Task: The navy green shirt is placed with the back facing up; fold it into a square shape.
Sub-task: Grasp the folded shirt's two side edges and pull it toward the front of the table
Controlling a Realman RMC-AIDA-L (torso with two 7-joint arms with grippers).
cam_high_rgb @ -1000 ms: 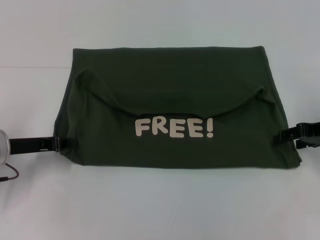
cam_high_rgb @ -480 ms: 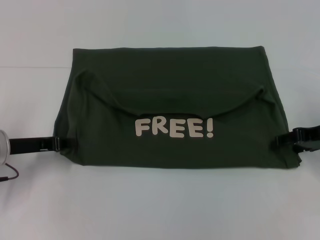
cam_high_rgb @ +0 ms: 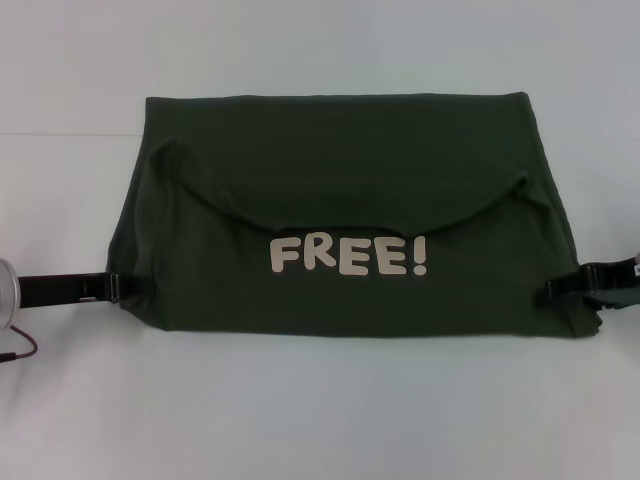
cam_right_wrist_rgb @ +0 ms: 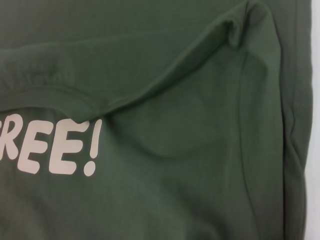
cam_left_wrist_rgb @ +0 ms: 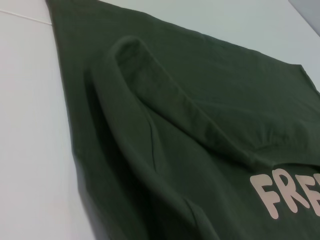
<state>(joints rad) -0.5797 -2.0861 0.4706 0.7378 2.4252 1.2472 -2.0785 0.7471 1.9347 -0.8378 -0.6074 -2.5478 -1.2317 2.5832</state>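
The navy green shirt (cam_high_rgb: 340,200) lies folded into a wide band on the white table, with a curved flap over its middle and the cream "FREE!" lettering (cam_high_rgb: 348,256) facing up. My left gripper (cam_high_rgb: 133,285) lies low on the table, its tip at the shirt's lower left edge. On the opposite side my right gripper (cam_high_rgb: 553,290) reaches in over the shirt's lower right edge. The left wrist view shows the shirt (cam_left_wrist_rgb: 190,130) with its rolled flap edge. The right wrist view shows the shirt (cam_right_wrist_rgb: 175,165) and the end of the lettering (cam_right_wrist_rgb: 55,147). Neither wrist view shows fingers.
The white table (cam_high_rgb: 320,410) surrounds the shirt, with bare surface in front of it and behind it. A thin dark cable (cam_high_rgb: 18,350) trails by the left arm at the frame's left edge.
My right gripper has shifted slightly toward the front over the shirt's lower right edge. The left gripper and the shirt's fold have stayed put.
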